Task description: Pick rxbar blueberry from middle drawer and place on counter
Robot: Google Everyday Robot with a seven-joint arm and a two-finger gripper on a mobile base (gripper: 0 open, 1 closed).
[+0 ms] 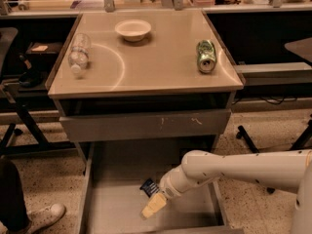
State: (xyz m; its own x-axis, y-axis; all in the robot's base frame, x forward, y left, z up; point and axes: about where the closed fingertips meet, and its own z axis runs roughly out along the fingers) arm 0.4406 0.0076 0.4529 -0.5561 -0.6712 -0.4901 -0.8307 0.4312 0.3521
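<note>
The robot's white tubular arm (234,167) reaches in from the right and slants down into the wide shallow grey drawer tray (114,206), which stands pulled out below the cabinet. At its end the cream-tipped tool (154,205) sits low over the drawer floor, pointing down and to the left. The small dark blue flat snack bar (148,186) with white markings lies in the drawer right at the tool's upper edge, partly hidden behind it; it is either touching the tool or just beside it. Whether the tool is spread or closed cannot be told, but it does not have hold of the bar.

Above the tray is a grey flat-fronted drawer (141,125) with scratch marks, topped by the broad beige glossy desk (161,69). On the desk a green can (206,55) lies on its side near the right edge, a clear plastic bottle (78,54) lies near the left edge, and a white round bowl (132,29) stands towards the back.
</note>
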